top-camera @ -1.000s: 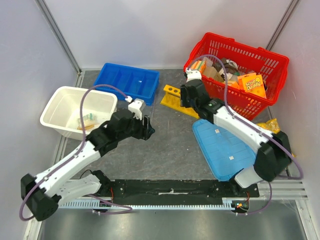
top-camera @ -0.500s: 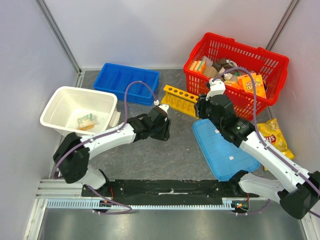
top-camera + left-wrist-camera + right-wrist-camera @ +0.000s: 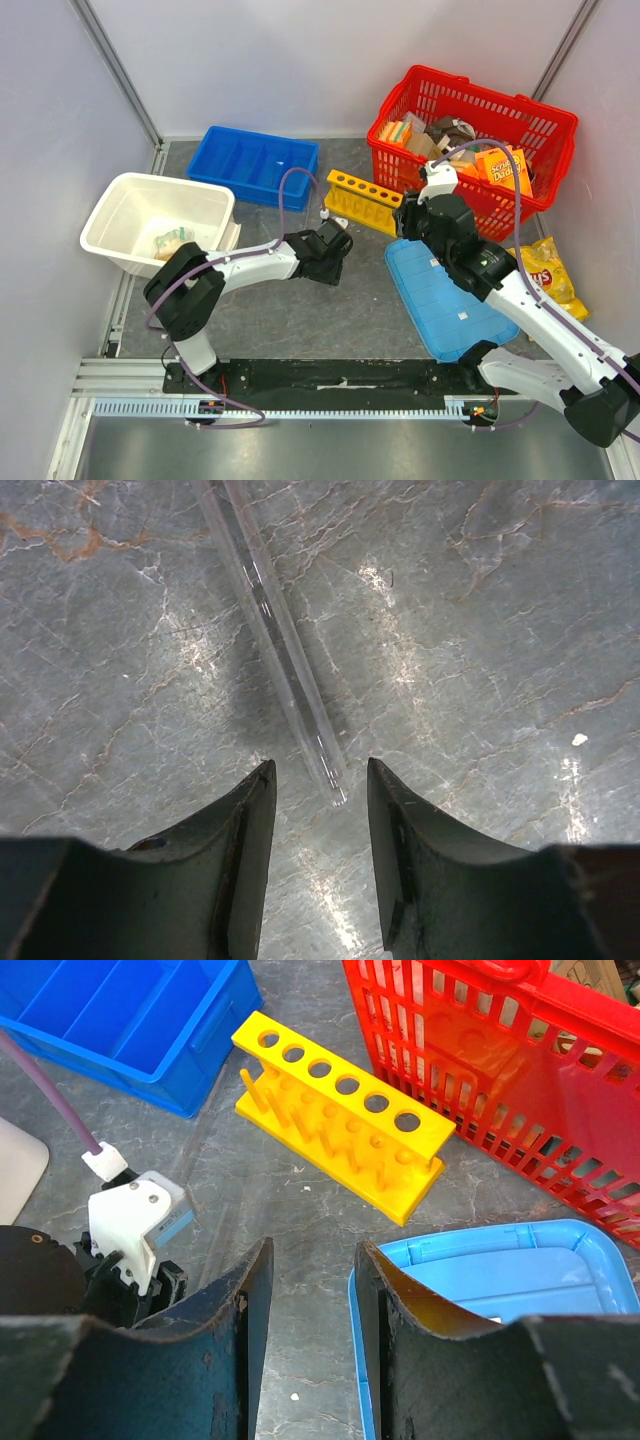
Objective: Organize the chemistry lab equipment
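**Yellow rack (image 3: 340,1125) by the basket, clear tube (image 3: 275,630) on the table**

The yellow rack stands on the grey table (image 3: 480,630), just beside the red basket (image 3: 480,1080). The thin clear tube lies flat on the table. Its end pokes into the gap of the left gripper (image 3: 320,780), whose fingers are apart and not squeezing it. The right gripper (image 3: 312,1255) hangs near the rack, fingers apart, holding nothing.

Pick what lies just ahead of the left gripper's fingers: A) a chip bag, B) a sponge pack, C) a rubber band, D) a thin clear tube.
D: the left wrist view shows a thin clear tube ending between the open fingertips of the left gripper.
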You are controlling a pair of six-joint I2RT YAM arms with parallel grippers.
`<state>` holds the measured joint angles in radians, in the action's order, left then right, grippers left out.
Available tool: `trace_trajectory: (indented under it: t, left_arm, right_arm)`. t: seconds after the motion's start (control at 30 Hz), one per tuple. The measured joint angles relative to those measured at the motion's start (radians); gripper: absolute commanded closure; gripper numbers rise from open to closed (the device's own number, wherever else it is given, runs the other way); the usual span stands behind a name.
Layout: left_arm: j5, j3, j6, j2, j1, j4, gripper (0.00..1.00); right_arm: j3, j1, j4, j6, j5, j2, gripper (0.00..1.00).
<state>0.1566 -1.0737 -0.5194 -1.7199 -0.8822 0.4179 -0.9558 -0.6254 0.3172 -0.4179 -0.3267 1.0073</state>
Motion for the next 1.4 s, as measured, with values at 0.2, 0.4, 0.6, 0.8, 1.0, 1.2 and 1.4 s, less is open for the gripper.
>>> trace_trajectory:
  t: [0.2,0.4,0.6,0.8,1.0,1.2,1.4]
  left_arm:
    - [0.009,-0.008,0.000,-0.057,-0.005,0.002,0.60]
    - [0.045,-0.014,0.005,-0.069,-0.019,0.010,0.70]
    - [0.055,-0.014,0.011,-0.069,-0.024,0.015,0.87]
    - [0.031,0.046,0.012,-0.020,-0.024,-0.017,0.89]
    - [-0.006,0.175,0.010,0.127,-0.024,-0.049,0.91]
    - [-0.030,0.268,0.003,0.298,-0.024,-0.131,0.91]
    - [-0.039,0.349,0.003,0.422,-0.024,-0.192,0.91]
  right_arm:
    - [0.000,0.000,0.000,-0.002,-0.016,0.000,0.54]
    - [0.001,0.000,-0.001,-0.014,-0.018,0.001,0.53]
    - [0.039,0.000,-0.010,-0.051,0.029,0.007,0.52]
    - [0.047,0.001,-0.033,-0.097,0.119,0.082,0.48]
    - [0.022,0.029,-0.040,-0.134,0.270,0.236,0.46]
    - [0.012,0.055,-0.084,-0.199,0.449,0.317,0.41]
    - [0.012,0.078,-0.166,-0.267,0.599,0.360,0.39]
